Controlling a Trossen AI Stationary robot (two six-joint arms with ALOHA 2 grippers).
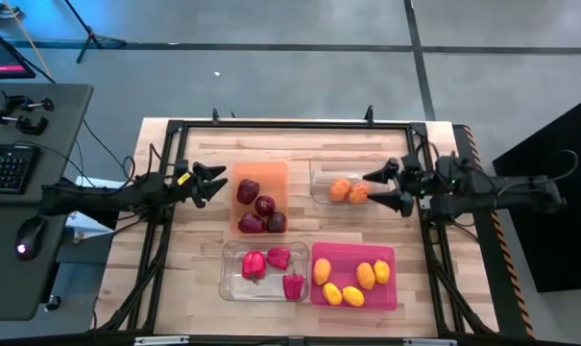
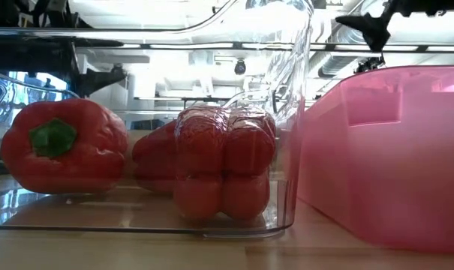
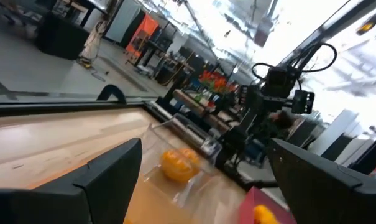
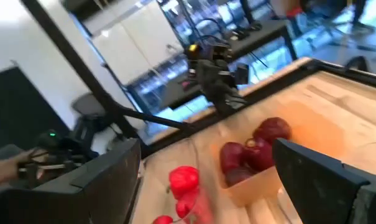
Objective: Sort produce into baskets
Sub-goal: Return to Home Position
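Only the high view lays out all four bins: four maroon apples (image 1: 264, 205) in the orange bin (image 1: 271, 170), two oranges (image 1: 340, 189) in the far clear bin (image 1: 319, 168), three red peppers (image 1: 254, 264) in the near clear bin (image 1: 230, 288), and five lemons (image 1: 366, 276) in the pink bin (image 1: 352, 252). The low view sees the peppers through their bin's clear wall, while the pink bin's wall hides the lemons. Both grippers are spread and empty, the left gripper (image 1: 211, 185) just beside the orange bin and the right gripper (image 1: 370, 187) at the edge of the far clear bin.
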